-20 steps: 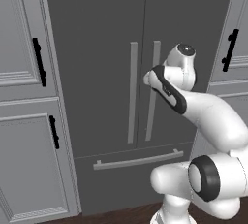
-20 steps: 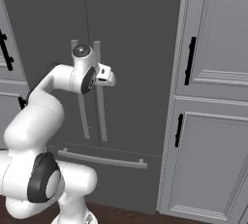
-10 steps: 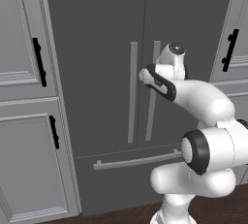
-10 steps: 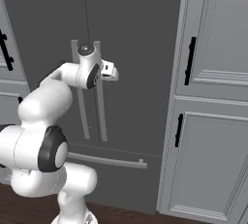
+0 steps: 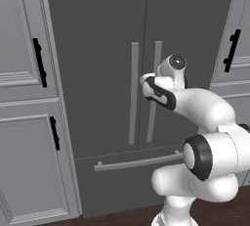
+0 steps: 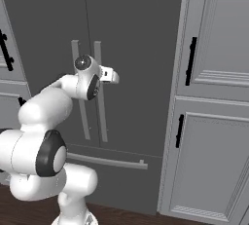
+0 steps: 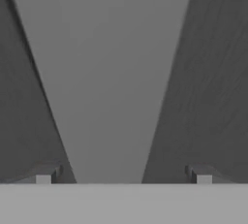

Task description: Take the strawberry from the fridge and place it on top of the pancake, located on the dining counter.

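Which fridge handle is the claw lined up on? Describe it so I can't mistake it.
Find the tall dark grey fridge between the pale cabinets. Two pale vertical bars run beside its centre seam; the open claw straddles the right-hand handle. Unlike the left-hand bar, the arm partly covers it.

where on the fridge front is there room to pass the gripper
Bare door panel lies above the two vertical handles and between the right handle and the cabinet. It is crowded at the handles, where the open gripper straddles one pale bar.
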Controlling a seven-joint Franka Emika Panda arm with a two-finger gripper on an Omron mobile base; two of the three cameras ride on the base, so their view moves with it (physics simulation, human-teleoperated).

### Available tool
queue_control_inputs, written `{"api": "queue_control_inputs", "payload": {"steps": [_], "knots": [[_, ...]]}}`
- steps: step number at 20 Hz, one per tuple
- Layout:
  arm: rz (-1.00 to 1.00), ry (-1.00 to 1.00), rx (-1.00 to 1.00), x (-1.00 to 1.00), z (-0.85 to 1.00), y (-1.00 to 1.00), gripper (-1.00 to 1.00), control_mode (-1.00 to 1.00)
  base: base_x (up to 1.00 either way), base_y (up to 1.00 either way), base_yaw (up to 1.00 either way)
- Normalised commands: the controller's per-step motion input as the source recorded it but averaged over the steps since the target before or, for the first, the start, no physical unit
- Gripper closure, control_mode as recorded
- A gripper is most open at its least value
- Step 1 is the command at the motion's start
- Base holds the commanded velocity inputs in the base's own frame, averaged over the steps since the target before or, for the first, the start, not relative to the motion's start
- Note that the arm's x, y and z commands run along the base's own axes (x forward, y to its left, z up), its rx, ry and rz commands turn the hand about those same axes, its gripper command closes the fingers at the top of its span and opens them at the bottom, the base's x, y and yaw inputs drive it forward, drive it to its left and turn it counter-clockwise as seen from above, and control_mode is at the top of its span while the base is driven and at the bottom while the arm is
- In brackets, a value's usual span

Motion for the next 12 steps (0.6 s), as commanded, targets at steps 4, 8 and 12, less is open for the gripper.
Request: {"api": "queue_control_inputs", "payload": {"steps": [4, 8, 12], "knots": [[0.01, -0.09, 0.0, 0.47, -0.06, -0.14, -1.0, -1.0, 0.0, 0.0, 0.0], [0.02, -0.2, 0.0, 0.13, -0.29, 0.0, -1.0, -1.0, 0.0, 0.0, 0.0], [0.0, -0.08, 0.0, 0.07, -0.28, 0.0, -1.0, -1.0, 0.0, 0.0, 0.0]]}}
